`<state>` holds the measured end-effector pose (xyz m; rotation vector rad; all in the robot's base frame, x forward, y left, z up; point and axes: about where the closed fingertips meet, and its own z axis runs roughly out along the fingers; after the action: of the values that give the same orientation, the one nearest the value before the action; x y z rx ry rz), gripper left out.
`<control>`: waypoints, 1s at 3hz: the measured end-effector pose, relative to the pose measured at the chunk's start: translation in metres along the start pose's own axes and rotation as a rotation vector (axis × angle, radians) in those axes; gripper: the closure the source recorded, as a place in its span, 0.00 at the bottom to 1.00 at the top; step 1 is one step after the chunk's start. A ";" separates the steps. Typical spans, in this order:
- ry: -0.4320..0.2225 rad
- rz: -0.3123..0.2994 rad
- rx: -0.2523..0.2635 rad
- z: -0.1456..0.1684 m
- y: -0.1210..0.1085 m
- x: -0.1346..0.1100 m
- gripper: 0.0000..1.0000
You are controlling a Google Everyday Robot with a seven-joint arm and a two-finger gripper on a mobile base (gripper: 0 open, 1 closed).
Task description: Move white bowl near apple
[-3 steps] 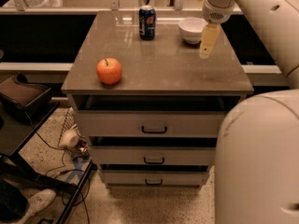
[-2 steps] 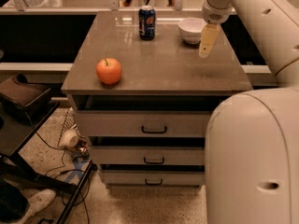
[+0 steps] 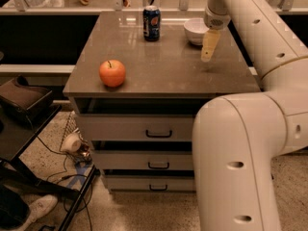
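Frankly, my gripper (image 3: 209, 46), open or closed I cannot tell, hangs beside the glossy white bowl (image 3: 195, 31); a misjudged reach could knock it farther from the orange-red apple (image 3: 112, 73).

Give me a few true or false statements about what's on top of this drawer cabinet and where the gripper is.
1. The apple sits near the front left corner of the cabinet top. True.
2. The white bowl touches the apple. False: it stands at the back right, well apart from it.
3. The gripper hangs by the white bowl's right side. True.
4. The blue can lies on its side. False: it stands upright.
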<state>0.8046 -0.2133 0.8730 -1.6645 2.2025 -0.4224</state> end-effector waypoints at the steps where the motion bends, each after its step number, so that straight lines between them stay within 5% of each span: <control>1: -0.008 -0.012 -0.022 0.020 -0.001 -0.008 0.00; 2: -0.015 -0.033 -0.042 0.034 0.001 -0.018 0.13; 3: -0.021 -0.037 -0.062 0.043 0.005 -0.021 0.37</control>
<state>0.8244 -0.1927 0.8344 -1.7361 2.1936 -0.3475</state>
